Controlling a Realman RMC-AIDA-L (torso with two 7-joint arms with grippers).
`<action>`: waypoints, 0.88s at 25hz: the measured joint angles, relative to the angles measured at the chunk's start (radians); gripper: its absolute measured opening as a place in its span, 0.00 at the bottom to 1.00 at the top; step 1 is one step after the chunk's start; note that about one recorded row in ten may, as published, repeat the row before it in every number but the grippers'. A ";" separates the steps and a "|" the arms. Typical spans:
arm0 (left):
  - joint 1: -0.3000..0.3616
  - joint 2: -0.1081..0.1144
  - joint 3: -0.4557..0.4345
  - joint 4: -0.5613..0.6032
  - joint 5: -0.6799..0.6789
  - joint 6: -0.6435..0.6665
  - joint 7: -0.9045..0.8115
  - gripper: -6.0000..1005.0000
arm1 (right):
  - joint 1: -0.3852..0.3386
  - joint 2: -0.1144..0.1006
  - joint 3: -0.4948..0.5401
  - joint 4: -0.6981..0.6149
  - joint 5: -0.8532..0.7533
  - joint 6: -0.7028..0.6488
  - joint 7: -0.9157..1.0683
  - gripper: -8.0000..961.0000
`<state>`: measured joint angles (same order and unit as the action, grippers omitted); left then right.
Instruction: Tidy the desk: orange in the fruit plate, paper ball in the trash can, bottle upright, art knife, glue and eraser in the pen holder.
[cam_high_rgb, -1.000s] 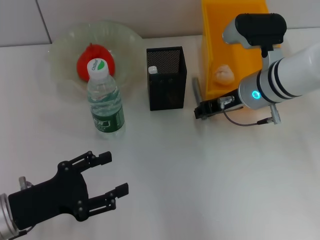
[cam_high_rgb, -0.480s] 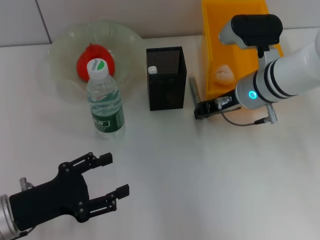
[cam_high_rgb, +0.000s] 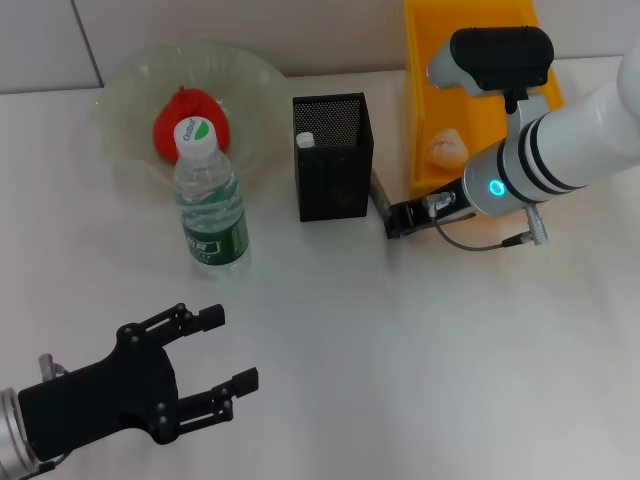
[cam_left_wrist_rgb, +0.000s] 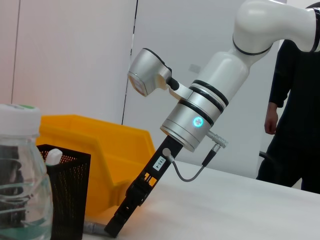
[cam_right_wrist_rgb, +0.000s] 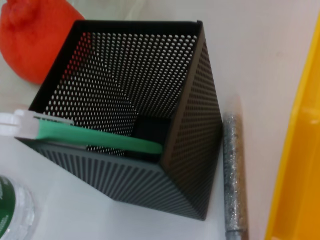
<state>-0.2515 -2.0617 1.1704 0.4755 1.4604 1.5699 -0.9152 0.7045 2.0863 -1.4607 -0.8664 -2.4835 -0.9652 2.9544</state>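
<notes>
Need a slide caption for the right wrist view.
Mesh pen holder holding a green-bodied item, silver glittery stick lying on the desk beside it.

Head: high, facing down at desk | left wrist: low, far, facing 2 o'clock | right wrist: close above | shared: black mesh pen holder

Bright, even overhead light; soft shadows on white table; right wrist view slightly blurred up close.
</notes>
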 joint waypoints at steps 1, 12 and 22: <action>0.000 0.000 0.000 -0.001 0.000 0.000 0.003 0.80 | 0.000 0.000 -0.001 -0.002 0.000 -0.001 0.000 0.22; 0.000 0.002 0.000 -0.005 -0.003 0.003 0.010 0.80 | -0.072 0.003 -0.007 -0.118 0.000 -0.071 -0.004 0.15; 0.008 -0.001 0.000 -0.001 -0.003 0.004 0.010 0.80 | -0.240 -0.001 -0.015 -0.373 -0.001 -0.296 -0.003 0.15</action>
<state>-0.2440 -2.0630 1.1704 0.4748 1.4569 1.5737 -0.9050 0.4643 2.0852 -1.4756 -1.2391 -2.4846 -1.2611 2.9511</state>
